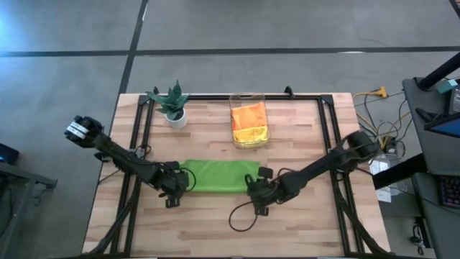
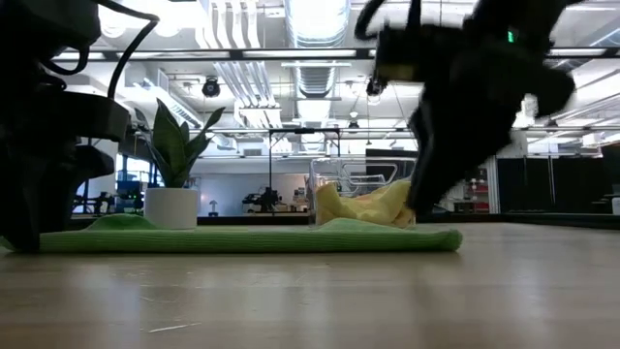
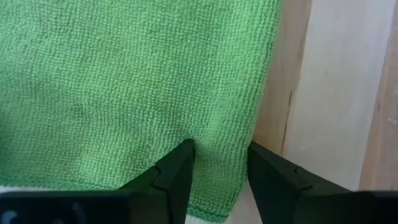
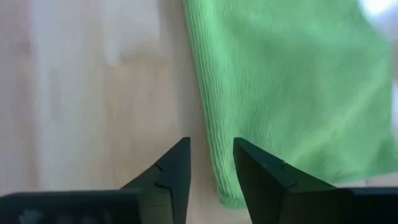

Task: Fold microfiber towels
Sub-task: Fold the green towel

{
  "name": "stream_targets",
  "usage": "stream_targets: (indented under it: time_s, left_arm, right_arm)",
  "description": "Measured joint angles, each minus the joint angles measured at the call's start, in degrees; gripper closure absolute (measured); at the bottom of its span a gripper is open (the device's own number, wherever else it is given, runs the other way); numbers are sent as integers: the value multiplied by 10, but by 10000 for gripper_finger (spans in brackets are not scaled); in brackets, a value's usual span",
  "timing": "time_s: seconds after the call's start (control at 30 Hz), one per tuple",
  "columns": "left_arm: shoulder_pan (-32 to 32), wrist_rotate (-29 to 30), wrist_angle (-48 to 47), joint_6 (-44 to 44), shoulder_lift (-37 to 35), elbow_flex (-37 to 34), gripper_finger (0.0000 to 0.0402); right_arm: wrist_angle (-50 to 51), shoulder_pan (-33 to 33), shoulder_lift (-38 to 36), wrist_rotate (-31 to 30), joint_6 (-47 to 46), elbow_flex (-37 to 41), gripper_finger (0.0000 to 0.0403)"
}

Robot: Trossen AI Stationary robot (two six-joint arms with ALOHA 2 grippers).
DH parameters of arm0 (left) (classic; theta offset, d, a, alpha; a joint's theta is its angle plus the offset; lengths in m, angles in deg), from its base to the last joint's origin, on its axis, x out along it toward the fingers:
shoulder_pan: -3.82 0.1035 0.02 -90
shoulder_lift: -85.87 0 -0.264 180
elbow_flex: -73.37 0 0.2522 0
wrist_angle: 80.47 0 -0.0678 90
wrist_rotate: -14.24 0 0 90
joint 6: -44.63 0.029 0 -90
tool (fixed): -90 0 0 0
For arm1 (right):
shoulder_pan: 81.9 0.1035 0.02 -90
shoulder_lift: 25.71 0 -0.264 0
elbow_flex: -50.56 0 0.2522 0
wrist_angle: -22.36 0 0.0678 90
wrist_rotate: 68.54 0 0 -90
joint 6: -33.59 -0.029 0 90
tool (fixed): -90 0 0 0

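Lime green microfiber towel lies as a long folded strip across the middle of the wooden table, an arm at each short end.

The strip looks about one fold in, so by my reading another fold across its length is left. The left gripper has its fingers parted around the corner hem of the cloth, pinching nothing yet. The right gripper sits at the opposite end, fingers parted over the edge where cloth meets bare wood, also holding nothing. Behind the strip, the clear plastic bin holds an orange towel and a yellow towel, apparently already folded. A small potted plant stands left of the bin.
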Motion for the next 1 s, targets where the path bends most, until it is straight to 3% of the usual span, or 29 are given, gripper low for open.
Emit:
stream_targets:
  time_s: [0.33,0.63,1.0]
  left_arm:
    - [0,16,-3,2,-62,-1,270]
    - [0,22,-1,1,-53,-6,270]
    - [0,24,-1,1,-53,-8,271]
  right_arm:
    - [-35,2,-54,-2,1,58,307]
    - [-82,-11,-43,6,21,79,311]
    - [-66,-27,-3,67,20,82,324]
